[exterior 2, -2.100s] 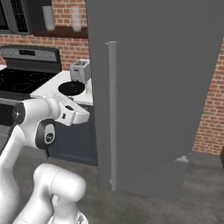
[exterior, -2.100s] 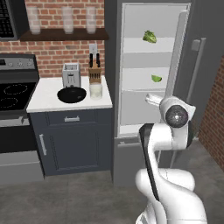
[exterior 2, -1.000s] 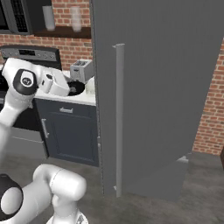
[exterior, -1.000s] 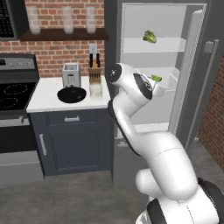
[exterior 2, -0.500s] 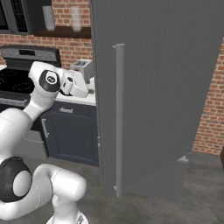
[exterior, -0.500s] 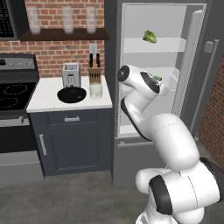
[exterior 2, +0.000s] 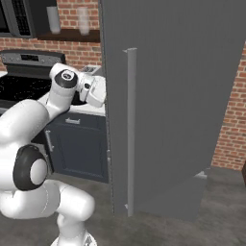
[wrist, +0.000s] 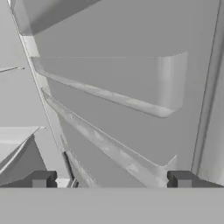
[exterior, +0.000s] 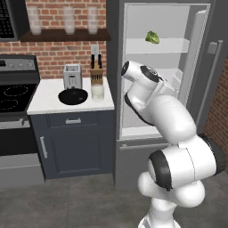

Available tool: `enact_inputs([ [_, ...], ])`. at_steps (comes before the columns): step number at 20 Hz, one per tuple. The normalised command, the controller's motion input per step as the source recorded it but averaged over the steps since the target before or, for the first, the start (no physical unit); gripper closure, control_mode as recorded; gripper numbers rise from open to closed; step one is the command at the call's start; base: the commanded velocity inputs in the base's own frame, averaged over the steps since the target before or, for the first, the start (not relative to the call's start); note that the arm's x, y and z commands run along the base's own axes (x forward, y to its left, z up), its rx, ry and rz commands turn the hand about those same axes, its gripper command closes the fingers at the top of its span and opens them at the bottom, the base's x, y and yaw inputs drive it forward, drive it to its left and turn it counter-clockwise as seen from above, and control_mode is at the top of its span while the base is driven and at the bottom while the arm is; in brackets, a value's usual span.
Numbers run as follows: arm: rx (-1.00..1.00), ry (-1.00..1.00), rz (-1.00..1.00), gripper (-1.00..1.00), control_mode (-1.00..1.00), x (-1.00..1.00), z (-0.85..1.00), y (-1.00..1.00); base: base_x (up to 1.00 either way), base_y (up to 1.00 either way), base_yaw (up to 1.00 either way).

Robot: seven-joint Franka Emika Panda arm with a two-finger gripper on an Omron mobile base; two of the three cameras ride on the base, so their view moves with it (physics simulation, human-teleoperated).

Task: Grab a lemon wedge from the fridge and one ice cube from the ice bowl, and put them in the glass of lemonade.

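- Fridge (exterior: 116,67) — one, door (exterior 2: 182,96) swung open; white shelves inside, one green item (exterior: 152,37) on the upper shelf.
- Gripper (wrist: 111,180) reaches into the fridge; two finger tips wide apart, nothing between them, facing pale door bins (wrist: 118,83).
- Counter (exterior: 49,101): one black ice bowl (exterior: 73,96), one glass of lemonade (exterior: 97,92) just beside it, one toaster (exterior: 72,75), one knife block (exterior: 95,73).
- Shelf (exterior: 67,35) above: three frosted glasses (exterior: 68,20).
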Motion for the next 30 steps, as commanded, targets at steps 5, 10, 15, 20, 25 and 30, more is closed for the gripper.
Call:
enact_inputs([
  [5,0.01,0.00,-0.08,-1.00,-1.00,0.00,0.00,-0.86,0.00,0.00,0.00],
  [10,0.01,0.00,-0.10,-1.00,-1.00,-0.13,0.00,-0.96,0.00,0.00,0.00],
  [15,0.10,0.00,-0.09,-1.00,-1.00,-0.90,0.00,-1.00,0.00,0.00,0.00],
  [20,0.13,-0.04,-0.06,-1.00,-1.00,-0.92,0.00,-1.00,0.00,0.00,0.00],
  [25,0.10,-0.07,0.17,-1.00,-1.00,-0.81,0.22,-0.16,0.00,0.00,0.00],
  [30,-0.01,0.03,0.49,-1.00,-1.00,-0.43,0.13,1.00,0.00,0.00,0.00],
])
